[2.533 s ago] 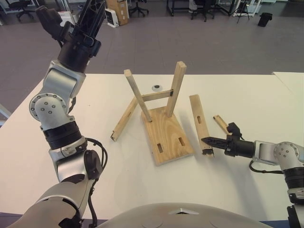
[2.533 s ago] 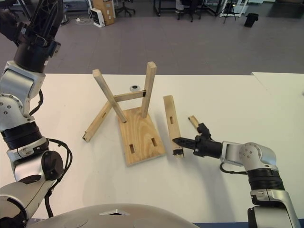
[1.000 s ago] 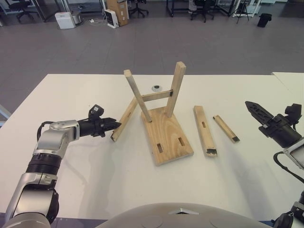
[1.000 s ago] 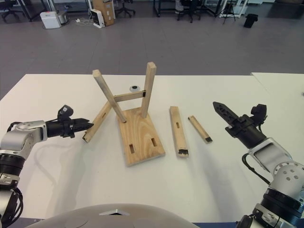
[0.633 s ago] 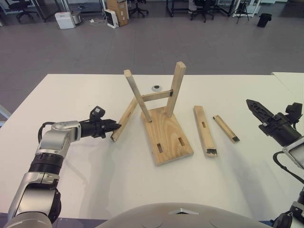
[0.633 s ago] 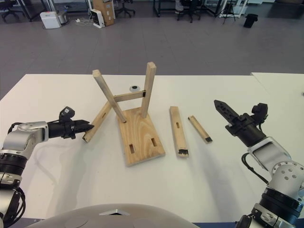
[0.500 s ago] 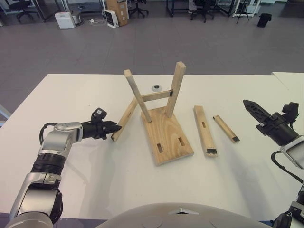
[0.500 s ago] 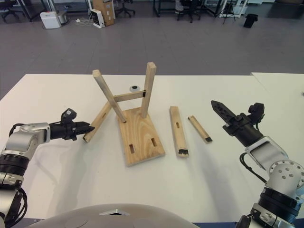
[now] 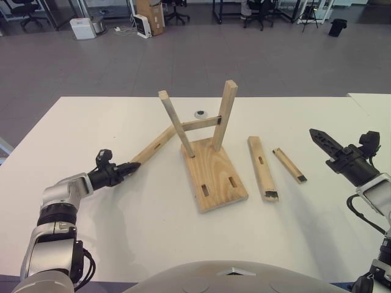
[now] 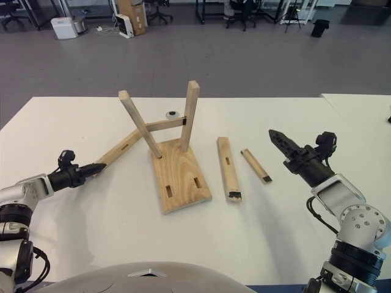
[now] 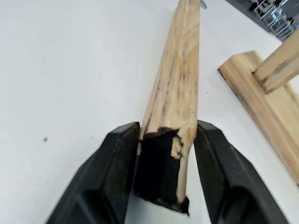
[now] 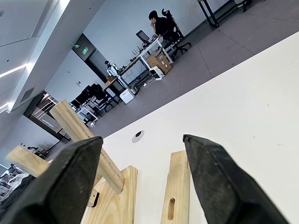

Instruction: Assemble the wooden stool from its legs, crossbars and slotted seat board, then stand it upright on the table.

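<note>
A: Status?
B: My left gripper [image 9: 131, 167] is clamped on the near end of a loose leg [image 9: 153, 144], low over the table [image 9: 91, 122], left of the seat board [image 9: 214, 174]. Right gripper [image 10: 278, 139] hangs with fingers spread, holding nothing, right of the crossbar [image 9: 288, 164].
A: Board?
B: Flat on the table, mid-table.

One leg [image 11: 177, 70], far end cut off by the left wrist view's edge; seat board [image 11: 261, 112], likewise cropped there; small round item [image 9: 200, 113] on bench [image 9: 122, 213], too small to identify.
</note>
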Controlling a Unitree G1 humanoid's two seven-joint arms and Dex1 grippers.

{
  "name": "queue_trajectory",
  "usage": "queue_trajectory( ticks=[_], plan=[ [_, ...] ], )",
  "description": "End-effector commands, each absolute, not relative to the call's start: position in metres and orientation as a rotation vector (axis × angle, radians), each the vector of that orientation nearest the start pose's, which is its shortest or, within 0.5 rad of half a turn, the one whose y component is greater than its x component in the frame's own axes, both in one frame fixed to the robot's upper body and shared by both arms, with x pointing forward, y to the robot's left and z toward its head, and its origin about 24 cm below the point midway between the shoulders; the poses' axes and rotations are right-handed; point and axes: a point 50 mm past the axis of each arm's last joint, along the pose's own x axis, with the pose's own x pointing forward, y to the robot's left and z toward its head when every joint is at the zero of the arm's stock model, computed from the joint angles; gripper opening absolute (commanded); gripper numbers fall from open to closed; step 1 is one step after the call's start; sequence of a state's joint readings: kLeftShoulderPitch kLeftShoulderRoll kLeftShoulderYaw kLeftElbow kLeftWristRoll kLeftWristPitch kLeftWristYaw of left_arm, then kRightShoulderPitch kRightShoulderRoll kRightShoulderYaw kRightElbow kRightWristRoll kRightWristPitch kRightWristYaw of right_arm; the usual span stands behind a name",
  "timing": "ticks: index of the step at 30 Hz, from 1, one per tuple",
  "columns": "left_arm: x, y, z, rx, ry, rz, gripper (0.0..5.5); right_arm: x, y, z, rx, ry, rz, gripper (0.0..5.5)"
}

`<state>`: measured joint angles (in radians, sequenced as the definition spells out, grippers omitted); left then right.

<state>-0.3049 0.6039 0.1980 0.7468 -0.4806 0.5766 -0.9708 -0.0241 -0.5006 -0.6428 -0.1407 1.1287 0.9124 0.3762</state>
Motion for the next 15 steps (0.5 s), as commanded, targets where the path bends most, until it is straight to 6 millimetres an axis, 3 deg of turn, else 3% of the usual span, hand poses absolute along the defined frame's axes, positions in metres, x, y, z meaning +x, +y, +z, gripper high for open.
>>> queue_trajectory(
  ticks=[1, 6, 10, 12, 15],
  plan=[
    [0.210, 0.288, -0.041, -0.691, 0.839, -0.403, 1.53, 0.221, -0.293, 0.113, 0.677, 0.174, 0.274, 3.25],
    [0.206, 0.269, -0.037, -0.911, 0.793, -0.434, 0.99, 0.220, -0.287, 0.107, 0.678, 0.186, 0.270, 3.25],
    [0.183, 0.252, -0.044, -1.218, 0.794, -0.349, 0.99, 0.218, -0.283, 0.104, 0.684, 0.189, 0.274, 3.25],
    [0.170, 0.247, -0.051, -1.279, 0.814, -0.272, 0.99, 0.216, -0.281, 0.102, 0.691, 0.194, 0.272, 3.25],
    [0.157, 0.239, -0.057, -1.250, 0.881, -0.224, 1.65, 0.215, -0.281, 0.101, 0.697, 0.196, 0.264, 3.25]
  ],
)
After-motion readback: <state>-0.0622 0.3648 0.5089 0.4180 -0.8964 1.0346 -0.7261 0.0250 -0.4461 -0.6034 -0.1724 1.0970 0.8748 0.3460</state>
